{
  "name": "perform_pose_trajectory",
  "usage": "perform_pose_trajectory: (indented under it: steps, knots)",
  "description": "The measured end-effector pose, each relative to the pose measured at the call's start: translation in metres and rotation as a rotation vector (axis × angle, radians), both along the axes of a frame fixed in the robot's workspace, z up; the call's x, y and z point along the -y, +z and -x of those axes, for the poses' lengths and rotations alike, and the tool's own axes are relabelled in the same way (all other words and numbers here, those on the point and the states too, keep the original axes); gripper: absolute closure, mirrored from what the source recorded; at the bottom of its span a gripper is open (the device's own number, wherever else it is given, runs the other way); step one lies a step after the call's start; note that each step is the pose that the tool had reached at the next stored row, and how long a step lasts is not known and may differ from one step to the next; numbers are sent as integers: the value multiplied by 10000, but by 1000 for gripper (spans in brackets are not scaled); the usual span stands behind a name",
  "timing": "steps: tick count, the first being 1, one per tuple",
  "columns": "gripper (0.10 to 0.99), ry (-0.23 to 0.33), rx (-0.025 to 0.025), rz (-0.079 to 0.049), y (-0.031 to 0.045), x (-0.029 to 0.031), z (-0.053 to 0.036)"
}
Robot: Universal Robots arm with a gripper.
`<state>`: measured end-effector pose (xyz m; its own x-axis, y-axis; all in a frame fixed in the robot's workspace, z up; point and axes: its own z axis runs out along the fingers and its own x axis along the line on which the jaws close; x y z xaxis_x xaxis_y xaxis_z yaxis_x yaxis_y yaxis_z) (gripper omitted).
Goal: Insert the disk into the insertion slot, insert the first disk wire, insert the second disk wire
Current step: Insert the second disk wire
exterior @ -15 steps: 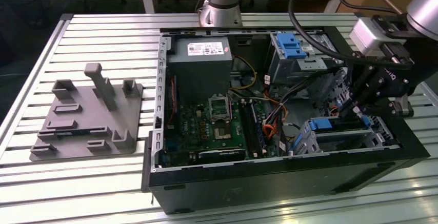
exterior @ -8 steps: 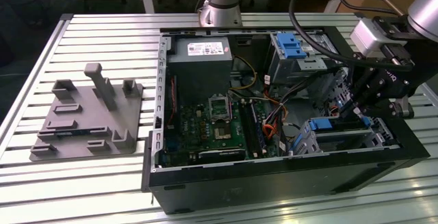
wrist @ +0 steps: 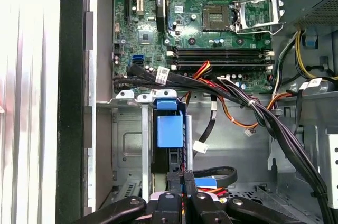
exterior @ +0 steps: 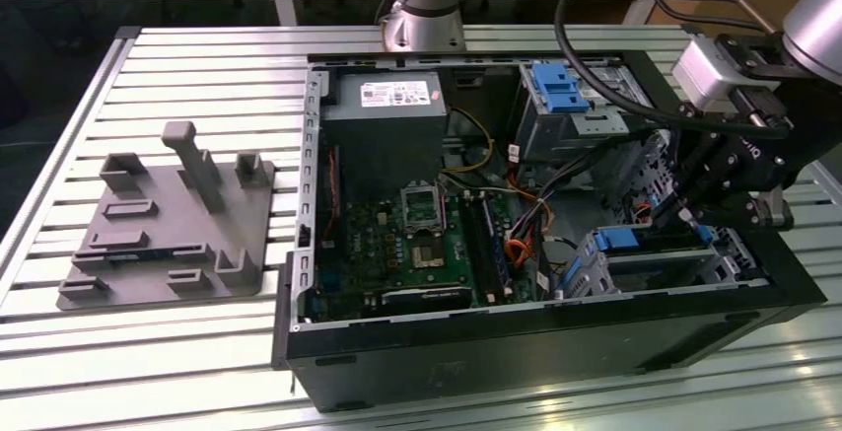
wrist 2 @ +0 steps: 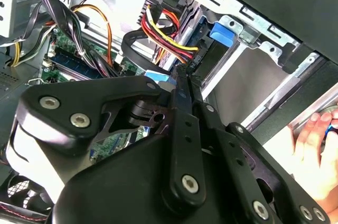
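Both jaws of the gripper pinch shut on a black connector at the disk.

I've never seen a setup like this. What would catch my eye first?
Probably the open black computer case lying on the slatted metal table, its green circuit board exposed. The robot's black gripper reaches into the case at the exterior view's right, just above the blue-framed disk sitting in its metal insertion slot. In the second wrist view, a person's hand waits beside the case.
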<state>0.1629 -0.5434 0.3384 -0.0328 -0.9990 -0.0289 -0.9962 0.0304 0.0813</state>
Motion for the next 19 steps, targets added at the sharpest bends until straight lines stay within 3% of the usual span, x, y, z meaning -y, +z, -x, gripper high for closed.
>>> perform_pose_trajectory:
  steps: [19]
  knots:
    - [945, -195, -29, 1, -34, 17, -21]
